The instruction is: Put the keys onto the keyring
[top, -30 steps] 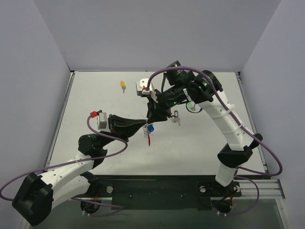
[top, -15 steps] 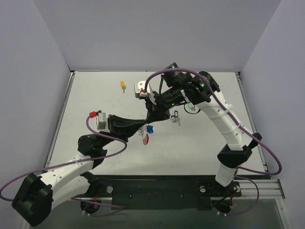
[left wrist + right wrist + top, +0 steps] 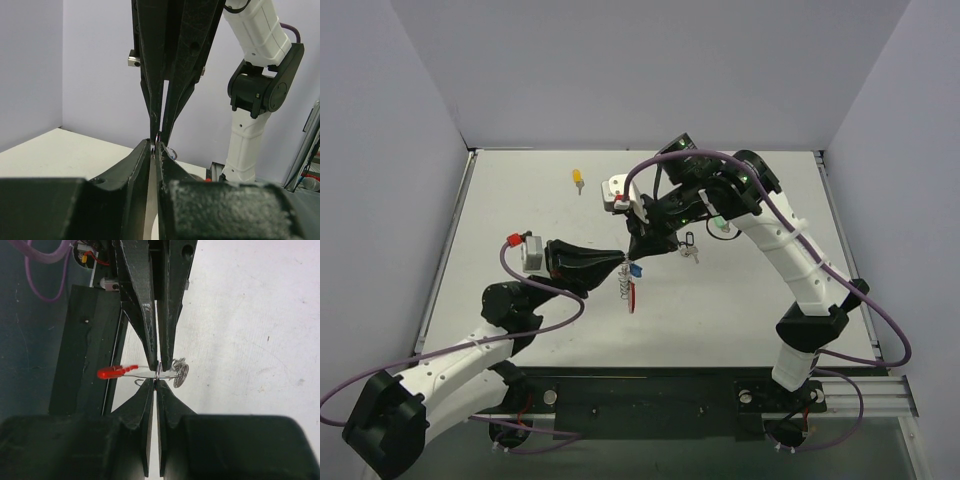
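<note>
- Keyring [image 3: 629,288] hangs above the counter [image 3: 520,220], about mid-counter, between the two claw tips. Its red arc [image 3: 116,372] sticks out to one side and a silver coil [image 3: 180,374] to the other. The blue key [image 3: 636,268] sits right against it.
- Right claw [image 3: 156,381]: pressed together, pinching the ring's thin wire.
- Left claw [image 3: 152,147]: fingers nearly together with a thin slit between them, tips at the same wire; whether it grips I cannot tell.
- Handling, as I judge it: light, stiff, springy wire, slick and apt to swing or twist. It is best pinched on bare wire close to the opening, and the keys by their plastic heads.
- Yellow key [image 3: 578,178] lies far back on the counter; black key [image 3: 691,240] lies nearer, just beside the right arm.
- No brand, label or writing is legible.
</note>
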Controlling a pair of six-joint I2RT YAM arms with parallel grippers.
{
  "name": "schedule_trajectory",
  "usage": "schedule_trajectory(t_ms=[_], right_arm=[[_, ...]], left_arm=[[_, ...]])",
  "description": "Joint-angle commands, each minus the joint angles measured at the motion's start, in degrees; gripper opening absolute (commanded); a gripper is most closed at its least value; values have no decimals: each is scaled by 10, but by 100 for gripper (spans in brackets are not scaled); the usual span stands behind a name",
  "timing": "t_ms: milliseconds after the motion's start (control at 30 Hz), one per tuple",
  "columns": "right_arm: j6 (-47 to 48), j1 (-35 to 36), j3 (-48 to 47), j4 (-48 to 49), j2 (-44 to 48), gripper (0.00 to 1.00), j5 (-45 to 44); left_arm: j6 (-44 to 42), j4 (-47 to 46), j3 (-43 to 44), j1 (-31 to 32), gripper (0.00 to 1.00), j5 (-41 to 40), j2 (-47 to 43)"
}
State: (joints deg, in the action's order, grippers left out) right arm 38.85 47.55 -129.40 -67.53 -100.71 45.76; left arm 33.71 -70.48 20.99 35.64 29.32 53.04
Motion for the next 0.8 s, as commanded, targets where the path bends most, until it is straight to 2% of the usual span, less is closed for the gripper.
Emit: schedule_trajectory(t_ms=[0, 200, 267, 300, 333, 467, 533, 600, 633, 733, 767], right_arm=[[18, -6, 2, -33, 14, 0, -1], [36, -9, 5, -45, 10, 0, -15], [56, -10, 11, -59, 11, 0, -29], [79, -8, 17, -66, 13, 0, -34], [99, -9, 21, -79, 13, 0, -49], [163, -8, 28, -127, 13, 0, -104], [184, -8, 34, -148, 11, 0, -128], [199, -9, 42, -164, 12, 0, -144], [202, -8, 44, -168, 13, 0, -151], [211, -10, 54, -178, 13, 0, -163], [212, -12, 55, -179, 15, 0, -165]], left_arm=[[-26, 46, 15, -3, 20, -8, -29], [-48, 101, 22, -6, 37, 8, -48], [-83, 166, 40, -7, 41, 23, -62], [-97, 232, 51, -7, 41, 28, -74], [-136, 265, 74, -7, 44, 35, -79], [-264, 503, 148, -7, 49, 44, -98], [-312, 563, 176, -7, 51, 49, -92], [-349, 590, 193, -5, 57, 64, -80], [-362, 594, 198, -4, 66, 73, -75], [-385, 591, 195, 24, 66, 55, -58], [-405, 590, 193, 33, 66, 24, -56]])
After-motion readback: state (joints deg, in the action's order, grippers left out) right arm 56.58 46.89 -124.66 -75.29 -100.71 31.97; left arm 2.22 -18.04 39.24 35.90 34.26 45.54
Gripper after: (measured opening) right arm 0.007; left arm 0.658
